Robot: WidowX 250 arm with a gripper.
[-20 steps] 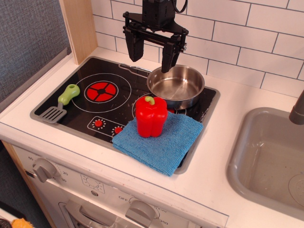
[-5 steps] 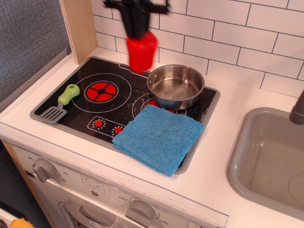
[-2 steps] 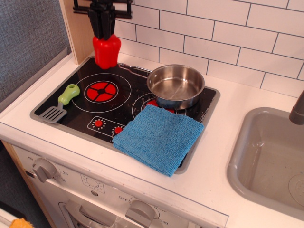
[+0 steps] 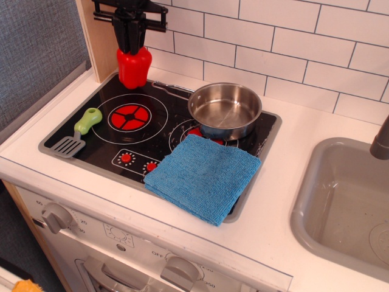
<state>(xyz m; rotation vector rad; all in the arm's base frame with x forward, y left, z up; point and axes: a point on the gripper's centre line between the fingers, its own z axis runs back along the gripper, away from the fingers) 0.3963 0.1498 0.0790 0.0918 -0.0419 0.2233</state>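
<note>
Tool (image 4: 131, 41) clamped on one red pepper (image 4: 134, 67) at stove's (image 4: 67, 125) back-left edge; one pan (image 4: 225, 109), one cloth (image 4: 203, 175), one spatula (image 4: 78, 132).

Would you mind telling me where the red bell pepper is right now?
The red bell pepper is at the stove's back-left corner, by the wooden post, gripped from above by the gripper, left of the steel pan.
</note>
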